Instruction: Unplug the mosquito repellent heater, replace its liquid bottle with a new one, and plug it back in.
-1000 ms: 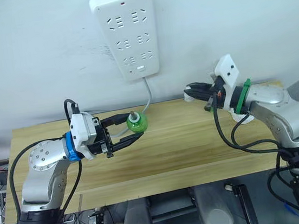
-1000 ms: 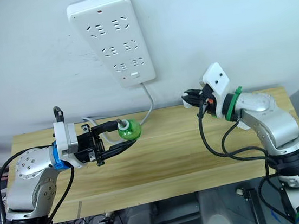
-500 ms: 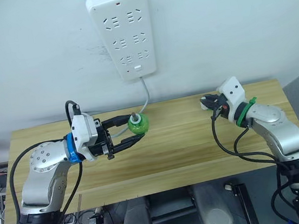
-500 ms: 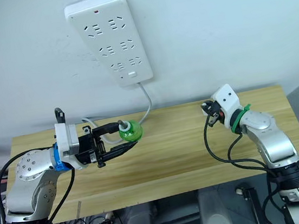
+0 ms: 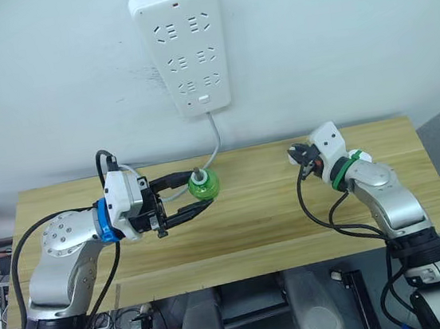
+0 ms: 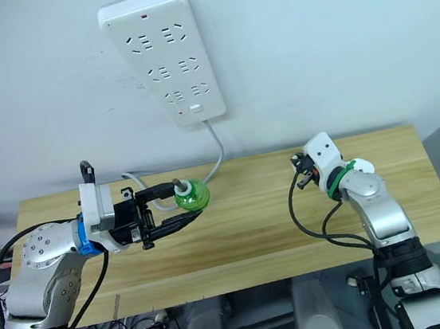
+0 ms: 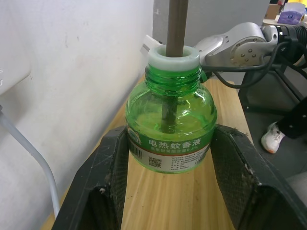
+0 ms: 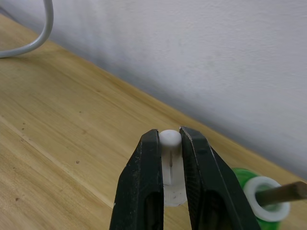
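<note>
Green bottle (image 7: 170, 129): upright between the left gripper's fingers, over the back-left part of the table, close to the wall. No cap on it; white collar at the neck with a dark wick rod standing up through it. Translucent green body, white printed label band low on the side facing the wrist camera.
Left gripper (image 5: 195, 188): points toward the robot's right, roughly level. Fingers (image 7: 112, 177) spread about a bottle's width, one pad on each side of the lower body, clamped on the bottle.
Right gripper (image 5: 292, 154): over the back-right part of the table, pointing toward the robot's left and the wall, well apart from the left gripper.
Right fingers (image 8: 144, 191): nearly closed, pinching a small white piece (image 8: 170, 139) with a rounded top right at the tips. Cannot tell what part it is.
Table (image 5: 275, 222): light wood planks, long edge against the wall.
Cable (image 5: 217, 141): white, drops from the power strip to the table's back edge just behind the bottle, then runs along the table toward the robot's left.
Power strip (image 5: 188, 48): long, white, mounted on the wall above the table, slightly tilted, above and behind the bottle.
Wall (image 5: 333, 38): plain, pale.
</note>
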{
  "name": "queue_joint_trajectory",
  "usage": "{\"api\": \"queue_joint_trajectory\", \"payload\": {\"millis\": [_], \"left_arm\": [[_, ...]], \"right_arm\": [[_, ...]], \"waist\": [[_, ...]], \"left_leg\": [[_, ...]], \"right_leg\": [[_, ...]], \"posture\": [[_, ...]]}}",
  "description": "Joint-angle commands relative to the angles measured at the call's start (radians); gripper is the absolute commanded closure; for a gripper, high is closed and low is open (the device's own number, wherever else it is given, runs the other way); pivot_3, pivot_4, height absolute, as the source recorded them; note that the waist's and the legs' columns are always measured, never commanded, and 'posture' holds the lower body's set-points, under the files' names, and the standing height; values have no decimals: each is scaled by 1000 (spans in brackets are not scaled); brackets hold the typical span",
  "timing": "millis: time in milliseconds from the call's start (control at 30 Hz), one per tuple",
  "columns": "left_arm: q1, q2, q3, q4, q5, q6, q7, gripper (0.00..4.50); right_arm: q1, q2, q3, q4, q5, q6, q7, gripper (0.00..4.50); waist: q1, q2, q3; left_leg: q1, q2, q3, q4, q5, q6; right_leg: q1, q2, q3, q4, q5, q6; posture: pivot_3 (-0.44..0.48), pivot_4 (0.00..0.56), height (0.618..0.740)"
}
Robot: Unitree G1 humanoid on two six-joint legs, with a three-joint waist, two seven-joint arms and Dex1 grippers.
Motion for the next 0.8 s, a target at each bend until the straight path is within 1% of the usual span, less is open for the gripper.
{"api": "queue_joint_trajectory", "payload": {"millis": [33,333,400,800], "left_arm": [[19,8,24,-38,-19,-5,0,2308],[15,12,23,-42,-23,9,1,2308],[18,17,28,-44,-26,11,2,2308],[25,23,29,-50,-28,13,13,2308]], "right_arm": [[-11,8,-13,-1,-7,-28,-13,4281],[-51,46,-11,115,-38,-96,-50,4281],[-51,52,-12,116,-32,-89,-42,4281],[-30,62,-10,122,-40,-88,-35,4281]], "waist": [[0,0,0],[-1,0,0],[0,0,0],[2,0,0]], "left_leg": [[0,0,0,0,0,0],[0,0,0,0,0,0],[0,0,0,0,0,0],[0,0,0,-1,0,0]], "right_leg": [[0,0,0,0,0,0],[0,0,0,0,0,0],[0,0,0,0,0,0],[0,0,0,-1,0,0]], "posture": [[-190,428,730],[-186,437,730],[-175,438,730],[-170,442,730]]}}
